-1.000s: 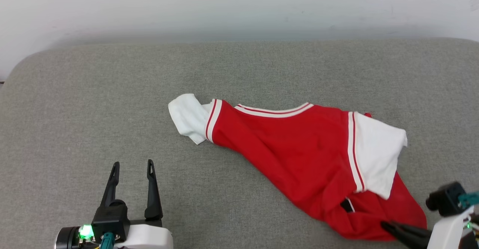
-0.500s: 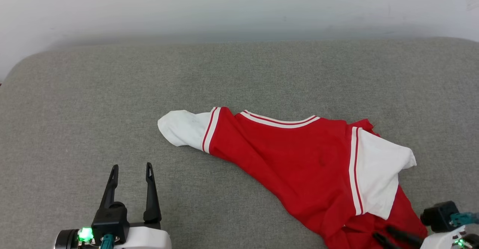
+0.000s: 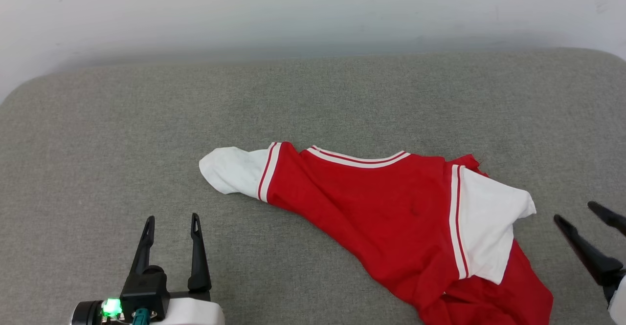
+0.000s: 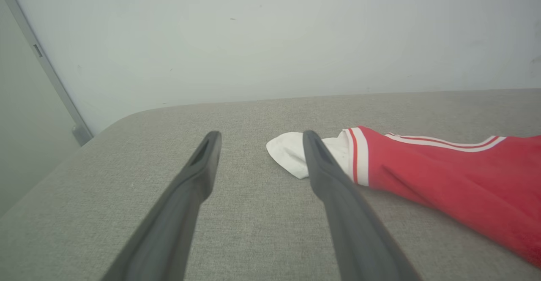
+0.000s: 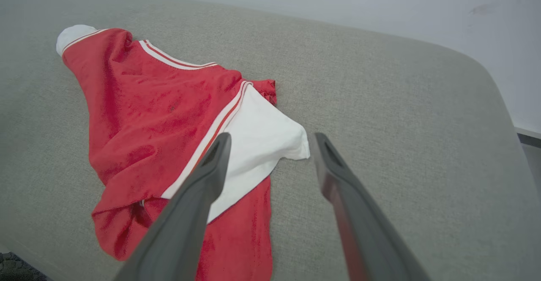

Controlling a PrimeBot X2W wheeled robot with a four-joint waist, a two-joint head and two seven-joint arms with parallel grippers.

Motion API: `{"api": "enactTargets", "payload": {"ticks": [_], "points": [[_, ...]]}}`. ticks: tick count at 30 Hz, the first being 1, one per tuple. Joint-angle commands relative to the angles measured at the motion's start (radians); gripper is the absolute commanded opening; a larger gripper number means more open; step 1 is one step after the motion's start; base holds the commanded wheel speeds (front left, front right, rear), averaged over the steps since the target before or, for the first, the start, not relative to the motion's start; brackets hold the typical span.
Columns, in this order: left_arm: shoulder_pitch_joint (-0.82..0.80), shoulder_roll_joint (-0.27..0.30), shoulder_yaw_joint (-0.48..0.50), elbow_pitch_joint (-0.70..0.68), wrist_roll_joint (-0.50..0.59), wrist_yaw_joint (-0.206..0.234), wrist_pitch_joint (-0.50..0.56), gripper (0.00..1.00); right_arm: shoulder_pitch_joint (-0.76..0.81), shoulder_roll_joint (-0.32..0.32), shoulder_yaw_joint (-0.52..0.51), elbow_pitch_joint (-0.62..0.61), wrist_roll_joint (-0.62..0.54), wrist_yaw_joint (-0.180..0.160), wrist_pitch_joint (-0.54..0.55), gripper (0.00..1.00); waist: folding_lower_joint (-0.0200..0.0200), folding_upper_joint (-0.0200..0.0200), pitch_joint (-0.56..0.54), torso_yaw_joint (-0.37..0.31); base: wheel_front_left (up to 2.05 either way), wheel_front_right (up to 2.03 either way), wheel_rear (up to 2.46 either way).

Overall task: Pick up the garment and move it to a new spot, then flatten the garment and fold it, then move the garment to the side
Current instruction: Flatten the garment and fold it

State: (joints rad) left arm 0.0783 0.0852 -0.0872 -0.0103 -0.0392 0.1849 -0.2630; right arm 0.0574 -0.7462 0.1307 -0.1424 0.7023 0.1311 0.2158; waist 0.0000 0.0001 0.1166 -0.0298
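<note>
Toward the front right corner of the grey fabric pad point(image 3: 313, 95) lies the garment point(image 3: 391, 217), stretched slantwise: one white sleeve point(image 3: 227, 171) points at the left edge near the middle of the pad, while the other white sleeve point(image 3: 484, 227) is folded over the red body. The hem end point(image 3: 489, 300) is bunched close to the front edge. The left gripper point(image 3: 173, 216) hovers near the front edge, well apart from the cloth, with its fingers spread wide and nothing between them. The right gripper point(image 3: 574, 211) stands just beside the folded sleeve toward the right edge, equally wide and empty. The shirt looks set down but not yet flattened. The main risk, as I judge it, is the crumpled hem. It sits so near the front edge that a sideways tug could drag it over and let the weight pull the rest after it. A pinch at the folded sleeve could also catch two layers at once, so spreading would twist the body instead of opening it. With soft cloth on a rough cover, a one-sided pull may slide the whole shirt.
</note>
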Motion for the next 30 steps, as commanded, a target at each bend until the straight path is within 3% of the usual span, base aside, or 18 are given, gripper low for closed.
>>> {"api": "enactTargets", "payload": {"ticks": [1,7,14,20,30], "points": [[-0.001,-0.001,0.001,-0.006,0.006,-0.003,-0.002,1.00,-0.033,0.010,-0.025,-0.009,-0.015,-0.001,0.024,1.00,0.0000,-0.0001,0.007,0.004,0.00,0.00,0.00],[-0.026,-0.001,-0.005,-0.011,0.013,-0.011,-0.002,1.00,-0.114,-0.020,-0.036,0.010,-0.047,-0.001,0.151,1.00,0.0000,-0.0001,0.032,0.020,0.00,0.00,0.00],[-0.064,-0.008,-0.019,-0.012,0.020,-0.016,-0.002,1.00,-0.269,-0.083,0.082,0.136,0.007,-0.001,0.339,1.00,0.0000,-0.0001,0.083,0.056,0.00,0.00,0.00],[-0.090,-0.013,-0.028,-0.014,0.021,-0.016,-0.002,1.00,-0.375,-0.070,0.182,0.237,0.033,-0.001,0.398,1.00,0.0000,-0.0001,0.116,0.078,0.00,0.00,0.00],[-0.121,-0.014,-0.031,-0.006,0.026,-0.014,-0.002,1.00,-0.497,-0.009,0.432,0.552,0.034,-0.001,0.408,1.00,0.0000,-0.0001,0.162,0.107,0.00,0.00,0.00]]}}
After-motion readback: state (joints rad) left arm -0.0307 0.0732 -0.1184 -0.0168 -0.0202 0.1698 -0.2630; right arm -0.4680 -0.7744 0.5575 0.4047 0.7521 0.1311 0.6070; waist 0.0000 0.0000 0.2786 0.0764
